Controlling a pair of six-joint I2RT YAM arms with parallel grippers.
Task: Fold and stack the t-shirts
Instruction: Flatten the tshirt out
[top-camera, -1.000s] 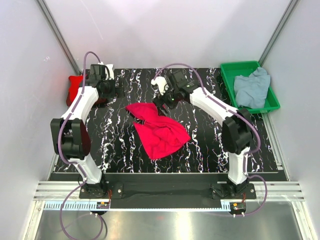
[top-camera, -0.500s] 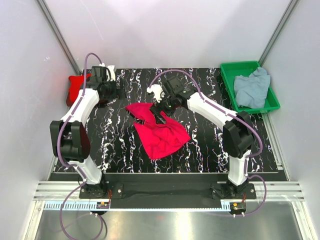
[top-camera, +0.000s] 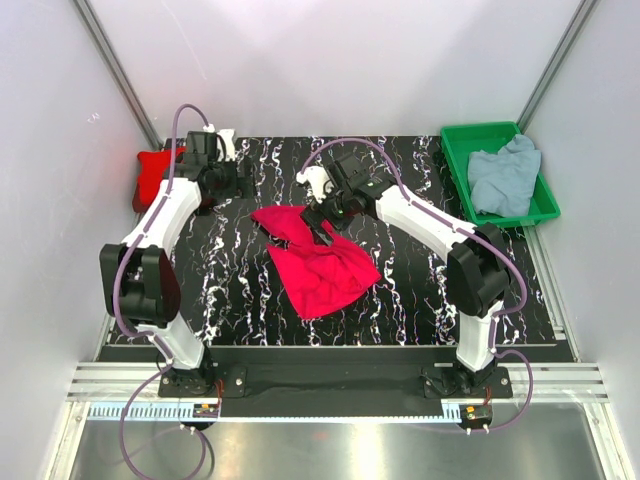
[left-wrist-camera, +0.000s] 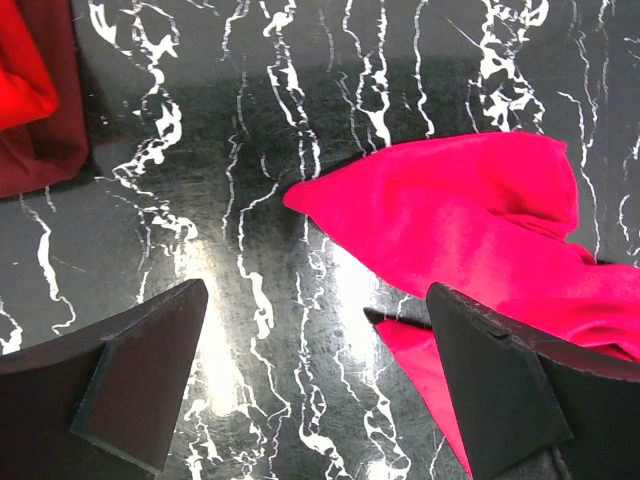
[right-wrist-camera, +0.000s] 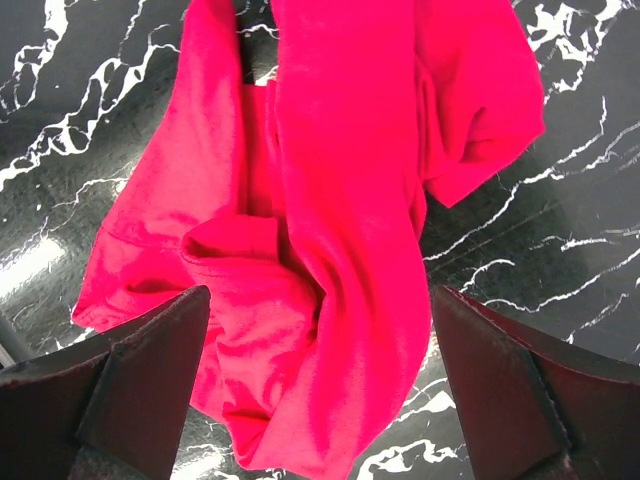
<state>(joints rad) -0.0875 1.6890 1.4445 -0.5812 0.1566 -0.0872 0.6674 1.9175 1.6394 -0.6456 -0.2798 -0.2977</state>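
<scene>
Tray (top-camera: 456, 160) (green) holds grey-blue t-shirt (top-camera: 503, 178); rumpled.

A black table top (top-camera: 230, 290) is veined with white, marble-like streaks. On it lies a plain crimson t-shirt (top-camera: 318, 262), which looks closer to hot pink in the wrist views. Far left of the crimson t-shirt is a red cloth pile (top-camera: 150, 172), bright scarlet over darker maroon, though the darker tone may be shadow. Far right of it, a bright green tray (top-camera: 456, 160) holds a plain pale grey-blue t-shirt (top-camera: 503, 178). The left arm (top-camera: 165, 212) and right arm (top-camera: 425, 212) are white with black joints and trail dull purple cables (top-camera: 174, 130).
</scene>
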